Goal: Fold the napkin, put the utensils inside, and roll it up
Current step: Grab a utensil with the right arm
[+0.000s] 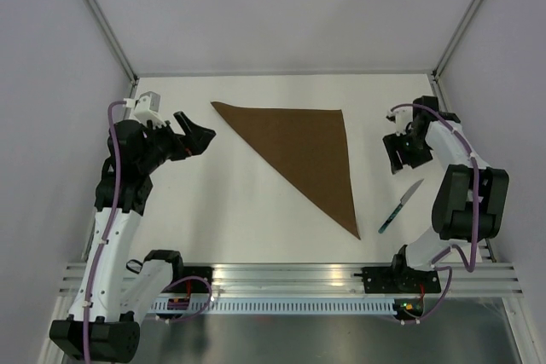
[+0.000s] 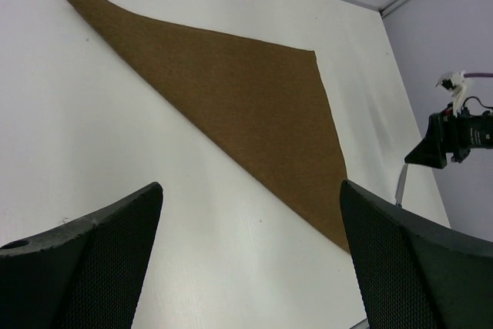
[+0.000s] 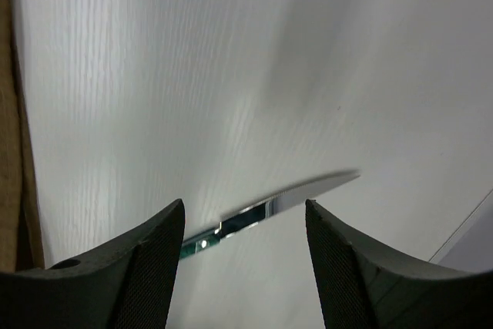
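The dark brown napkin lies flat on the white table, folded into a triangle, with one tip pointing to the near edge. In the left wrist view the napkin fills the middle. The knife, silver blade and teal handle, lies on the table right of the napkin's near tip. My right gripper hovers just beyond it, open and holding nothing. In the right wrist view the knife shows between the fingers of that gripper. My left gripper is open and empty, left of the napkin's far corner.
A metal rail runs along the near table edge between the arm bases. Pale enclosure walls with metal posts close in the left, right and back. The right gripper shows at the right edge of the left wrist view.
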